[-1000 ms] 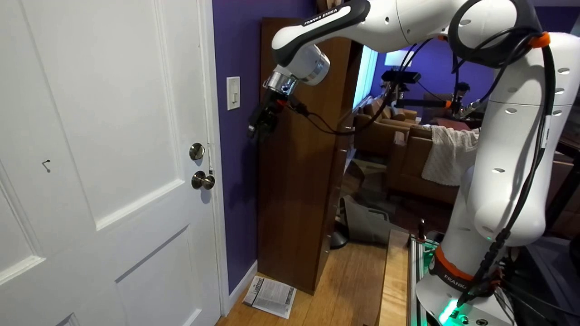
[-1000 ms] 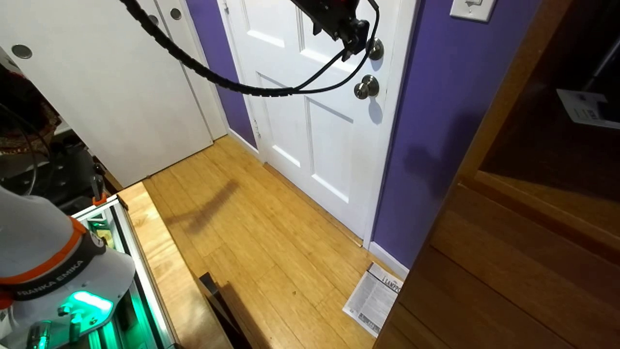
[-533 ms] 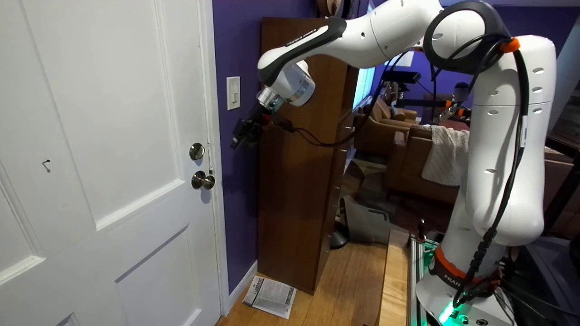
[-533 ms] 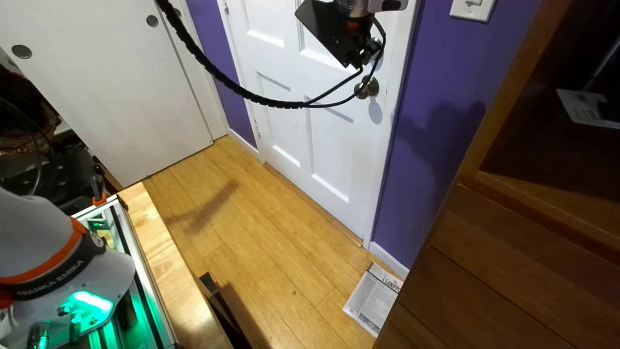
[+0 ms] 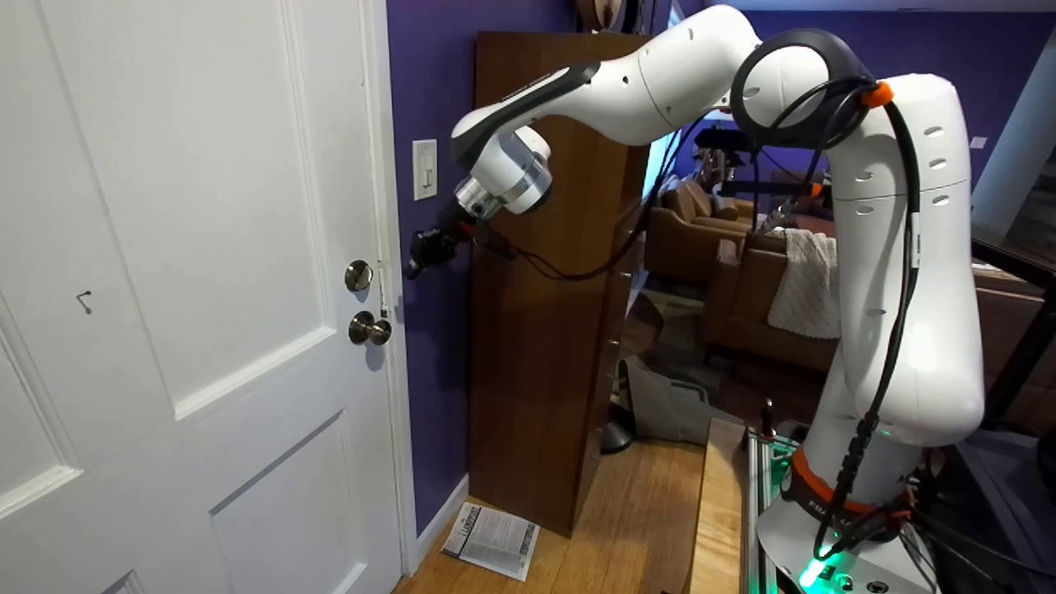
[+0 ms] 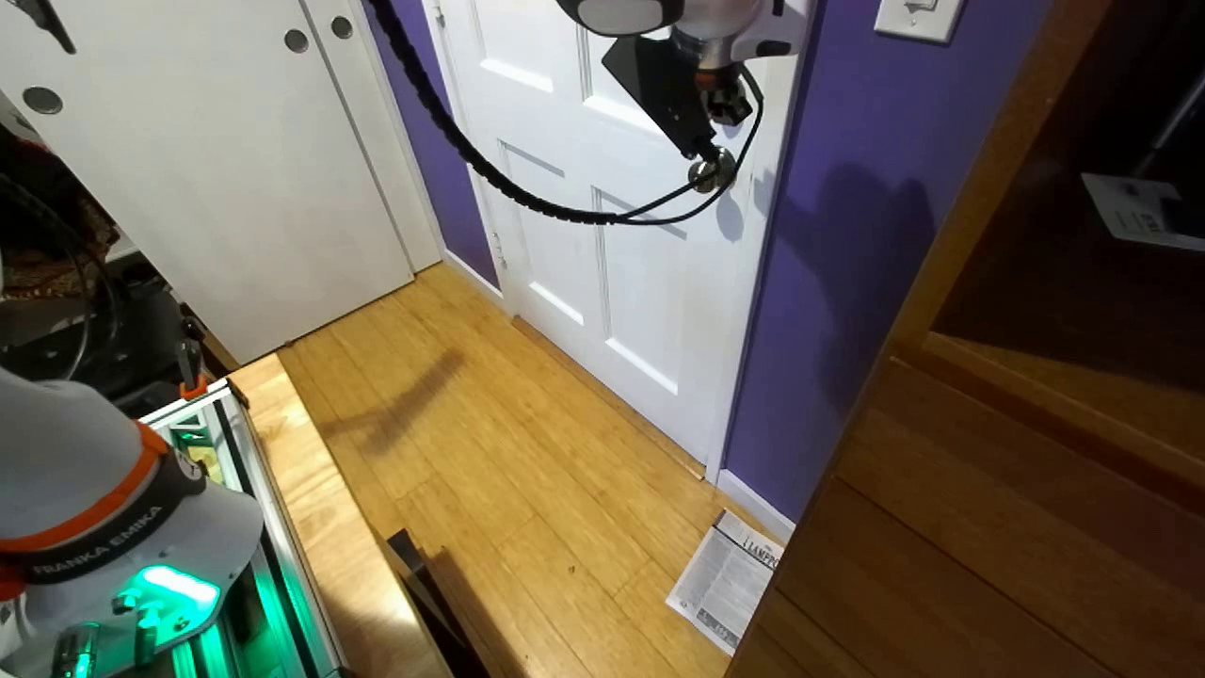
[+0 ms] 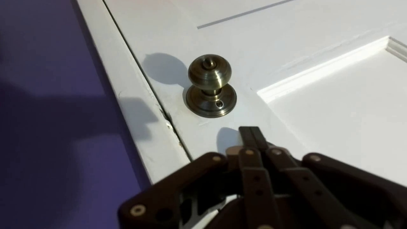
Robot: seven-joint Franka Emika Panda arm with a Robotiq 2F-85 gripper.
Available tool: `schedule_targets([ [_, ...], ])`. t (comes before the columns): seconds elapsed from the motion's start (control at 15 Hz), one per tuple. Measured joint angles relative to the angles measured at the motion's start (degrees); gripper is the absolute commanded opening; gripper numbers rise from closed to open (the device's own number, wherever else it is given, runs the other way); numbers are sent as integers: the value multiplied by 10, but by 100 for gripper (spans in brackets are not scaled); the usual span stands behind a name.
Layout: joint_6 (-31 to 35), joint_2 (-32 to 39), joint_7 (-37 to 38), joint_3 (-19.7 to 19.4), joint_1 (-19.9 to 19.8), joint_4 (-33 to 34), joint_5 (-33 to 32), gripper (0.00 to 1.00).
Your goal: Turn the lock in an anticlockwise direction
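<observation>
At the left of an exterior view stands one white door (image 5: 223, 206), and near its right edge, one above the other, sit two round metal pieces: one lock (image 5: 357, 275) on top and, just below it, one protruding knob (image 5: 371, 328). The part at the lock's centre is too small for its angle to be read. One white arm (image 5: 615, 111) reaches in from the right, ending in one gripper (image 7: 249, 132), near the lock there but apart from it. It is clenched: its two fingers (image 7: 246, 137) lie together with a thin seam between. In the wrist view they point at the door, near the knob, and the lock cannot be made out clearly beyond them. In an exterior view the gripper and one dark plate (image 6: 659, 89) cover the spot above the knob, and one thick black cable (image 6: 584, 217), parting into two thin strands, loops across the knob.

To the right of the door, one light switch (image 5: 425, 169) sits on the purple wall (image 5: 441, 371), and beyond it rises one brown cabinet (image 5: 536, 330). One printed paper (image 5: 492, 540) lies on the wooden floor (image 5: 652, 503) near the cabinet's foot. At the far left, two white panels (image 6: 216, 188) carry three round pulls (image 6: 42, 100).
</observation>
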Motion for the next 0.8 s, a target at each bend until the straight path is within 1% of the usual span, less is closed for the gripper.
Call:
schedule_targets([
  [0.33,0,36,-44,12,-11,39,44,0],
  [0.8,0,76,-82,23,-18,82,84,0],
])
